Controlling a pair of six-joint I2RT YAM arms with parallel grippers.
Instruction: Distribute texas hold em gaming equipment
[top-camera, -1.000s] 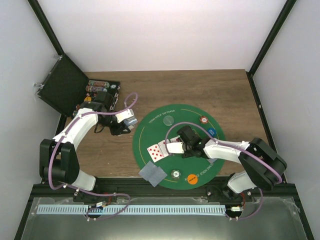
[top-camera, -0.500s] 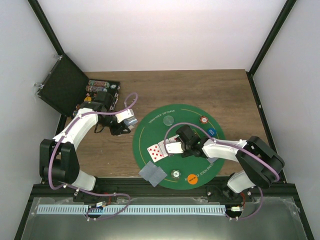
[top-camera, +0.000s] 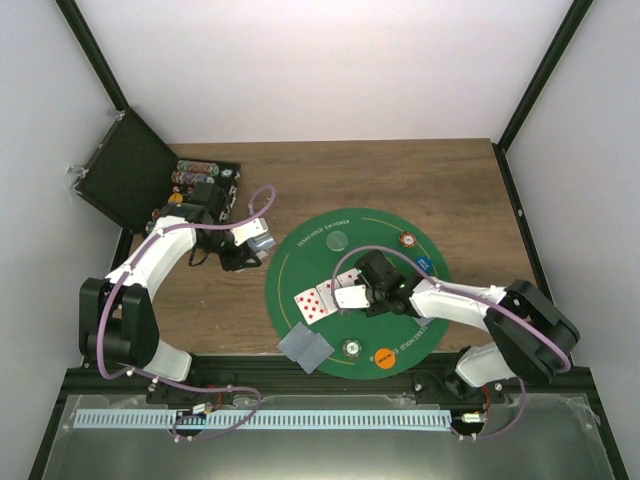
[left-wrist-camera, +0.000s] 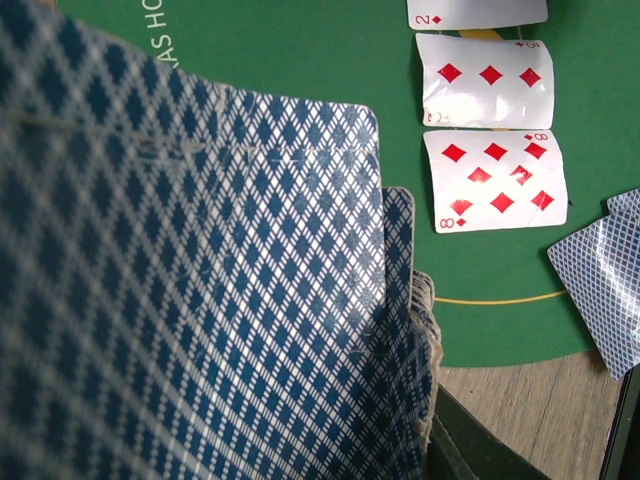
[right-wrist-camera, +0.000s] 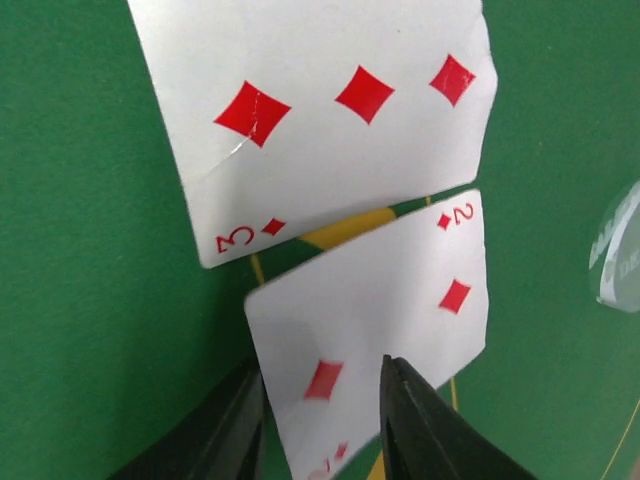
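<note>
We see the two of diamonds (right-wrist-camera: 400, 300) lying face up on the green mat (top-camera: 300, 260), last in a short row with the three of diamonds (right-wrist-camera: 320, 110) and the eight of diamonds (left-wrist-camera: 495, 180); the two's far corner sits just beside the three. The right gripper (right-wrist-camera: 322, 368) hangs low over the two's near end; its fingers (right-wrist-camera: 395, 420) stand a little apart and pinch nothing. A small pile of face-down cards (top-camera: 305, 347) straddles the mat's near-left edge. Tokens dot the mat: a pale clear one (top-camera: 338, 240) at the far side, a red-and-white one (top-camera: 407, 240) and a blue one (top-camera: 423, 265) to the right, an orange one (top-camera: 382, 356) at the near rim. Off the mat's left side, over the wooden table (top-camera: 430, 180), the left gripper (top-camera: 255, 240) is pressed closed on the deck (left-wrist-camera: 200, 280), whose blue-patterned backs fill its wrist view. An open black case (top-camera: 205, 180) lies at the far left.
</note>
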